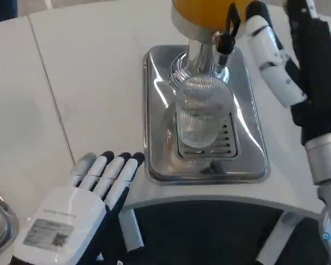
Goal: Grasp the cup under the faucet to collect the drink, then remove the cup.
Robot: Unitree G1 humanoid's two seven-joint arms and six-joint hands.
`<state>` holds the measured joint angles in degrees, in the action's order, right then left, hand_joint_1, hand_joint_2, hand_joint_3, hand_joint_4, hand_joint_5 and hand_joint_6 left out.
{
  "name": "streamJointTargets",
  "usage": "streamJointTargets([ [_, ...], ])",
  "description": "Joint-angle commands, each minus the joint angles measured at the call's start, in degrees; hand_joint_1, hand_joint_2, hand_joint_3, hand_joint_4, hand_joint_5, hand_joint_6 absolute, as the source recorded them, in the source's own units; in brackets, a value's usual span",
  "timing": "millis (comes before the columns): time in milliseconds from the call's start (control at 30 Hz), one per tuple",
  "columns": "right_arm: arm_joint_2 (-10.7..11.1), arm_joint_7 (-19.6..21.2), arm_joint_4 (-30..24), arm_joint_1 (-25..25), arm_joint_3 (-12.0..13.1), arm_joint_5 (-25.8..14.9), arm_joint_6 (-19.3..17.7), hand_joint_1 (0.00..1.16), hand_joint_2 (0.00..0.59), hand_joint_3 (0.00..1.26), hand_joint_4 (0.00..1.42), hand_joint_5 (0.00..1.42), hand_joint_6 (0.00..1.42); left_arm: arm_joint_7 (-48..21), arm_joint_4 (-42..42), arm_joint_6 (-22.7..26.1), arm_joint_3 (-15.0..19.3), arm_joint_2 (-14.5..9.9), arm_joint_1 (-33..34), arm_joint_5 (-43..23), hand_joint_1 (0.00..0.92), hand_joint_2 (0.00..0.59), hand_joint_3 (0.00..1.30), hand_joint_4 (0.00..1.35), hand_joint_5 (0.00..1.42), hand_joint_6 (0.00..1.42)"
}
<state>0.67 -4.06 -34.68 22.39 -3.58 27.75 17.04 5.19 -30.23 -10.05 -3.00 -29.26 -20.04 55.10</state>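
Two hands out: left hand [83, 207] flat, fingers apart above tabletop [71, 99], holding nothing; right hand [270, 52] reaching beside faucet [227, 34], grip unclear; clear cup [201, 113] parked on drip tray [248, 160] for filling.

**Colours on your table**

You see a clear ribbed cup [201, 110] on a shiny silver tray [160, 110]. The tank [201, 11] is orange, its tap [230, 30] black. Your white table [71, 72] carries thin grey seams.

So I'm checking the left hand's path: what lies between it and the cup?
In the head view, the raised rim of the steel drip tray lies between the left hand and the cup; otherwise bare table.
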Motion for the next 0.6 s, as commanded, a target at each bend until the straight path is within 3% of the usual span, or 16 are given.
streamJointTargets([
  [33, 0.7, -1.1, 0.3, 2.6, -0.8, -0.8, 2.0, 0.21, 0.509, 0.00, 0.00, 0.00, 0.00, -1.0, 0.7, -0.1, -0.1, 0.3, -0.3, 0.5, 0.010, 0.045, 0.00, 0.00, 0.00, 0.00],
  [300, 0.8, -1.8, 1.8, 5.3, -1.8, -2.0, 4.3, 0.21, 0.509, 0.00, 0.00, 0.00, 0.00, -1.0, 1.0, -0.1, 0.3, 0.3, -0.3, 0.3, 0.010, 0.045, 0.00, 0.00, 0.00, 0.00],
  [600, -0.1, -0.8, 5.4, 3.4, -6.2, -2.6, 2.8, 0.21, 0.509, 0.00, 0.00, 0.00, 0.00, -0.6, 2.2, -0.1, 0.5, 0.3, 0.1, -0.3, 0.010, 0.045, 0.00, 0.00, 0.00, 0.00],
])
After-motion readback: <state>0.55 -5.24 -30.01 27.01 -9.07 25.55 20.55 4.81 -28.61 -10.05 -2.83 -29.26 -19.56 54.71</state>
